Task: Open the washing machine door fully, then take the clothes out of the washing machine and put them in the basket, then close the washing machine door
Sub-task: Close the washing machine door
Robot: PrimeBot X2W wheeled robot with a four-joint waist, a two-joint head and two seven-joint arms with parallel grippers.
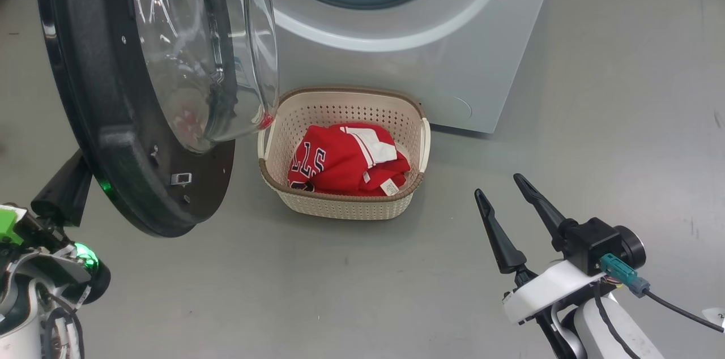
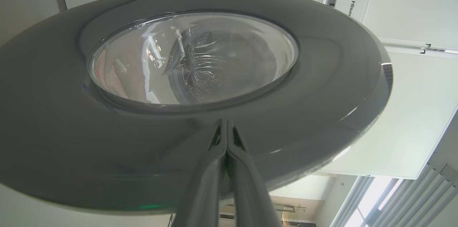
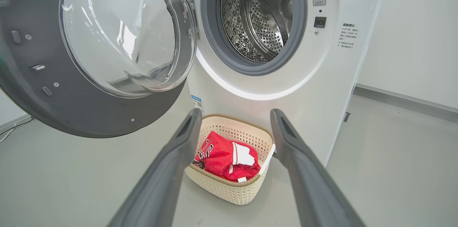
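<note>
The door stood open at ten o'clock in the head view: stiff, heavy on its hinge, glossy rim likely slippery, so a flat push on its outer face looked safer than a pinch. The left gripper, fingers pressed together, seemed to touch that face. The right gripper, at four o'clock, gaped wide, empty. The clothes lay in the basket at the centre, just beside the door's lower edge, perhaps in its swing

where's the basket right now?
Head view, centre: the basket sits on the floor in front of the washing machine, just right of the open washing machine door, with the clothes inside it.
</note>
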